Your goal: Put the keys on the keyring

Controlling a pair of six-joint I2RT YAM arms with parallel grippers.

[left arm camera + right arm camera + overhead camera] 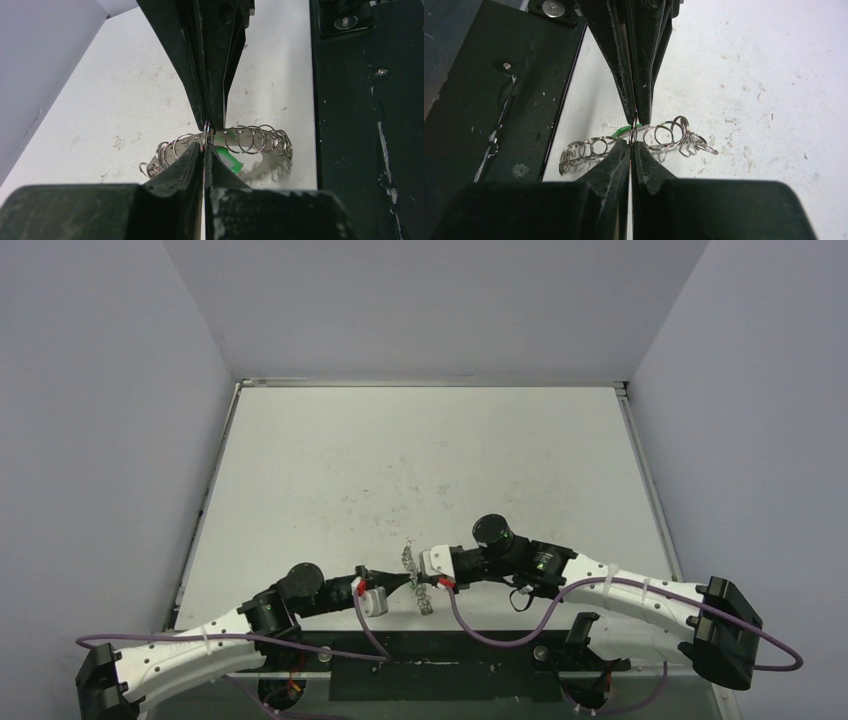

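Note:
The keyring (pixel 252 139), a silver ring fringed with wire loops, hangs well above the table near its front edge, casting a shadow. My left gripper (pixel 205 146) is shut on one wire loop at the ring's rim. The right gripper (pixel 631 144) meets it tip to tip and is shut on that same loop. The ring (pixel 665 134) spreads to both sides of the pinched loop. A key's bright green tag (pixel 229 161) shows just behind the left fingertips, and the green tag (pixel 626 131) peeks out beside the right ones. From above, left gripper (pixel 400 581), right gripper (pixel 423 570) and keyring (pixel 410 556) bunch together. The red-tagged key is hidden.
The black base plate (pixel 360 125) with its screws runs along the table's near edge, close beside the keyring. The white table (pixel 420 470) stretches back to grey walls. Purple cables (pixel 500 635) loop from both arms over the base plate.

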